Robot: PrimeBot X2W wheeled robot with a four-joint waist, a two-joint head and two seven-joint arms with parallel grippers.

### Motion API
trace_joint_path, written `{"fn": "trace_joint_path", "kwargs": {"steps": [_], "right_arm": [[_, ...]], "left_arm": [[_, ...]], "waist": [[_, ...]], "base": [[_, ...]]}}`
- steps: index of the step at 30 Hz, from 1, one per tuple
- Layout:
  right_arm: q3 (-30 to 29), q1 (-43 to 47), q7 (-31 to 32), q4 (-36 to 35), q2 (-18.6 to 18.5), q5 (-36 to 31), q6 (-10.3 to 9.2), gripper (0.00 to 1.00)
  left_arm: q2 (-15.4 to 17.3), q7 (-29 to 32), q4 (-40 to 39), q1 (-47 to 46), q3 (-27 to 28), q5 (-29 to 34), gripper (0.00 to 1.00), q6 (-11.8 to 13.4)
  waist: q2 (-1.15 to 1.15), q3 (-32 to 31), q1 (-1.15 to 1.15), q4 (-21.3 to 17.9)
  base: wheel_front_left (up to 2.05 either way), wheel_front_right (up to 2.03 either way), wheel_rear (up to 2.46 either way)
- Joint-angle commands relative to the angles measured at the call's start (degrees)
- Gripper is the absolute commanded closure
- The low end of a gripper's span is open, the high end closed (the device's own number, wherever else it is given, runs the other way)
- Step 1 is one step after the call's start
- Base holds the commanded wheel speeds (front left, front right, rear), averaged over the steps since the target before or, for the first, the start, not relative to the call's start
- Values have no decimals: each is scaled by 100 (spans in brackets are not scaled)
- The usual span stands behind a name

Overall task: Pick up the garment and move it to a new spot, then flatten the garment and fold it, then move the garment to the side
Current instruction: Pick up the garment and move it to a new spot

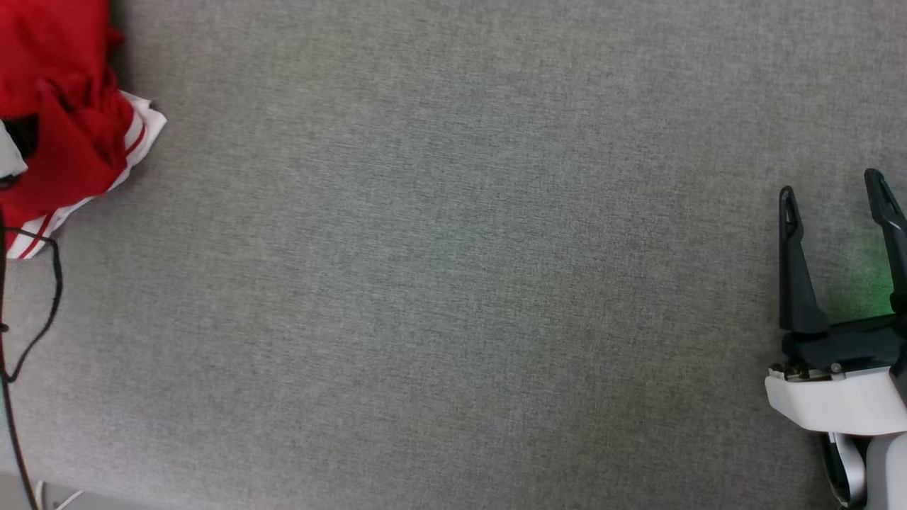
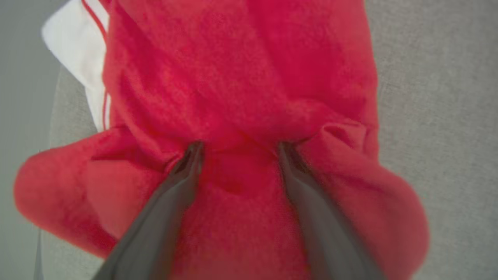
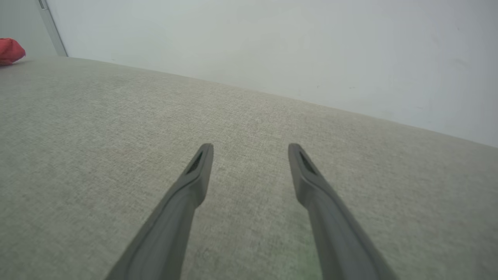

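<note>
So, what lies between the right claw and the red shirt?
Just bare grey surface between the right claw and the shirt, per head view.

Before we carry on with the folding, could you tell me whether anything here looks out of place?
The shirt lies crumpled in a heap at the far left of the grey surface, white striped trim sticking out. A thin black cable loops loosely beside it.
</note>
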Motion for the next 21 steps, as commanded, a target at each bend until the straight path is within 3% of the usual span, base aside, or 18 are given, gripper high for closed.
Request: {"fn": "trace_joint_path", "kwargs": {"steps": [1, 10, 11, 12, 21], "right_arm": [[0, -56, -12, -15, -35, -33, -4, 0], [44, -108, -9, 56, -40, -28, -4, 0], [42, -100, -9, 69, -34, -25, -3, 0], [38, -85, -9, 77, -26, -21, -4, 0], [94, 73, -12, 173, 93, 70, -4, 0]], "left_arm": [[-39, 56, 76, 20, -36, -43, 0, 0], [-542, 243, 811, 375, -556, -228, 0, 0], [-567, 188, 815, 387, -596, -250, 54, -2], [-546, 136, 799, 383, -652, -251, 100, -2], [243, -713, 49, -200, -951, -310, 100, -1]], "waist": [[0, 52, -1, -40], [0, 102, -1, -105], [0, 72, -1, -103], [0, 34, -1, -98], [0, -598, -1, -11]], "base": [[0, 0, 0], [0, 0, 0], [0, 0, 0], [0, 0, 0], [0, 0, 0]]}}
